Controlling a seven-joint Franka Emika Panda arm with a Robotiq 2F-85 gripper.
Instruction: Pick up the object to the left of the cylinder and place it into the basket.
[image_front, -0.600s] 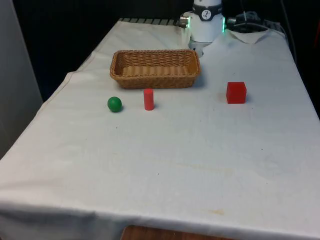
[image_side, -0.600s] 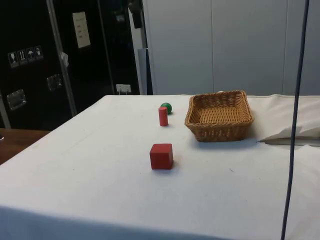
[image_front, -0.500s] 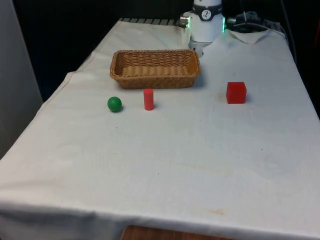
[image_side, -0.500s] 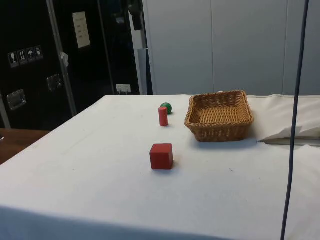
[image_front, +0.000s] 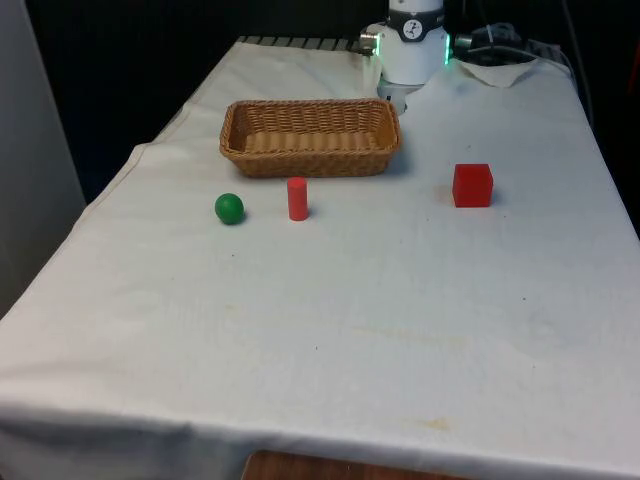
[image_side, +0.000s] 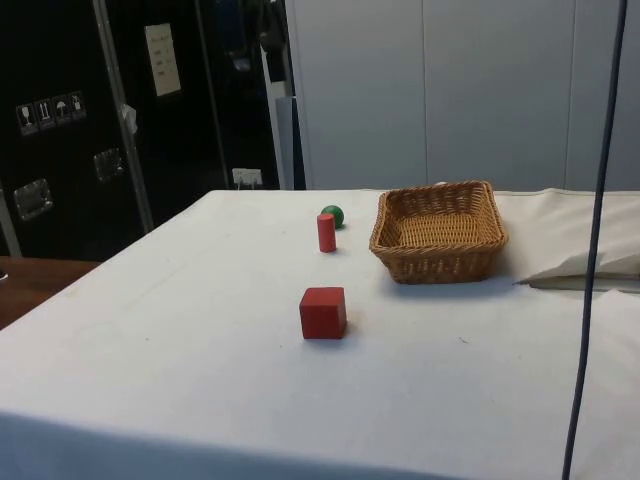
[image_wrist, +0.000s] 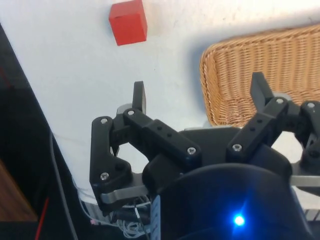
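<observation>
The hand (image_wrist: 199, 97) hung high over the far end of the tabletop (image_front: 360, 300), its two fingers (image_wrist: 139, 97) spread wide apart with nothing between them. Below it in the wrist view lay bare white cloth, with the corner of the basket (image_wrist: 260, 70) under one finger and the red cube (image_wrist: 128, 22) well out beyond the other.

Going outward from the hand, the basket (image_front: 310, 137) came first: a shallow wicker tray, empty, standing flat on the cloth. The side view showed its inside (image_side: 440, 230) bare as well.

Past the basket, just beside its long wall but not touching it, stood the red cylinder (image_front: 297, 198), upright. The green ball (image_front: 229, 208) lay on the cloth beside the cylinder, towards the front view's left, apart from it and a little farther from the basket. In the side view the ball (image_side: 332, 215) sat just behind the cylinder (image_side: 326, 232) and was partly hidden by it.

The cube (image_front: 472, 185) rested alone, well apart from the other three, off towards the front view's right. In the side view it (image_side: 323, 312) was the thing farthest from the basket.

Nothing stood between the hand and the ball except the basket itself. A dark cable (image_side: 590, 260) hung down across the side view, in front of the cloth.
</observation>
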